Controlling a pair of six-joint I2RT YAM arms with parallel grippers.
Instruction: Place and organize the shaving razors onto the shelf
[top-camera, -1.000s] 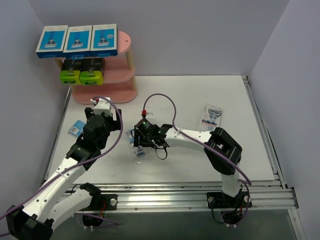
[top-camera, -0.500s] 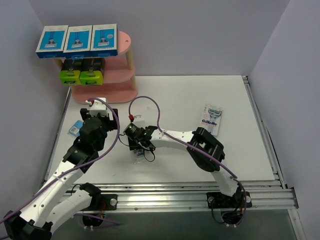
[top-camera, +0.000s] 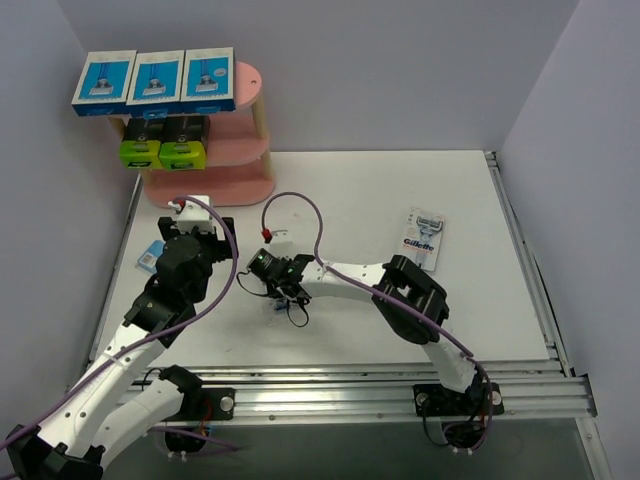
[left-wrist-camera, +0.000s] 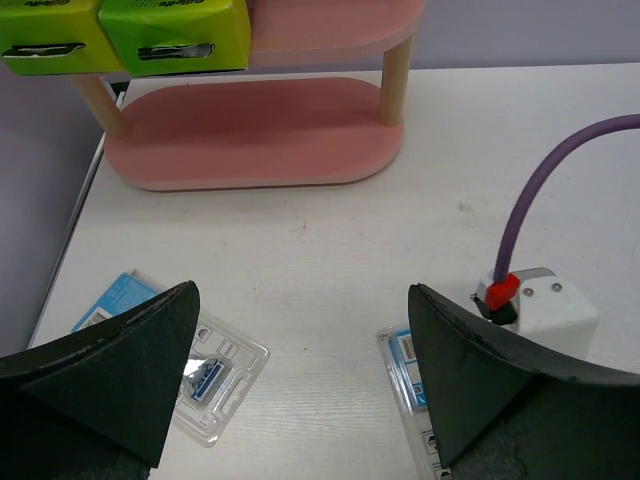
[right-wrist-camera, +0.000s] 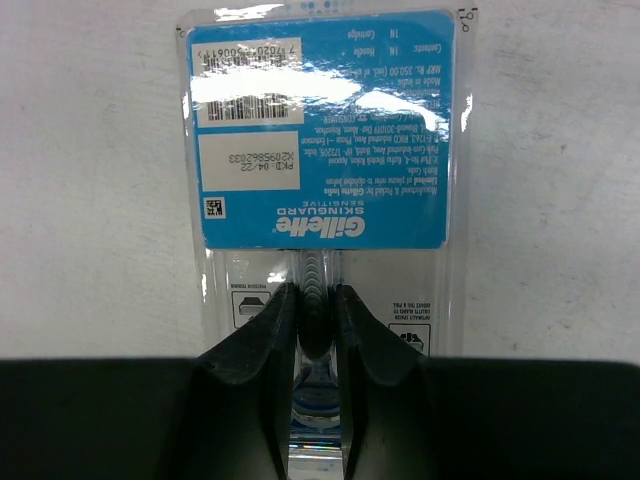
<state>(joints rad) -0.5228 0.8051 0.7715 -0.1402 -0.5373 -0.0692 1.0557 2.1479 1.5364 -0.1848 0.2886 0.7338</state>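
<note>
My right gripper (right-wrist-camera: 315, 300) is shut on the raised handle ridge of a clear blister pack with a blue card (right-wrist-camera: 320, 130), which lies flat on the table. From above, that gripper (top-camera: 281, 298) sits left of the table's centre over the pack (top-camera: 277, 308). Open and holding nothing, my left gripper (left-wrist-camera: 302, 300) hovers over bare table between a small blister pack (left-wrist-camera: 215, 370) and the gripped pack (left-wrist-camera: 405, 360). The pink shelf (top-camera: 240, 130) carries three blue-and-white boxes (top-camera: 155, 80) on top and two black boxes with lime-green ends (top-camera: 163, 142) on the middle tier. Its bottom board (left-wrist-camera: 250, 130) is bare.
A long razor pack (top-camera: 424, 238) lies on the table at the right. A small blue-carded pack (top-camera: 152, 257) lies by the table's left edge, beside my left gripper (top-camera: 195, 228). The right wrist's white camera and purple cable (left-wrist-camera: 535, 305) stand close to my left gripper's right finger.
My right gripper came down onto the blister pack and closed on its handle ridge. The left arm shifted slightly left and stayed open.
</note>
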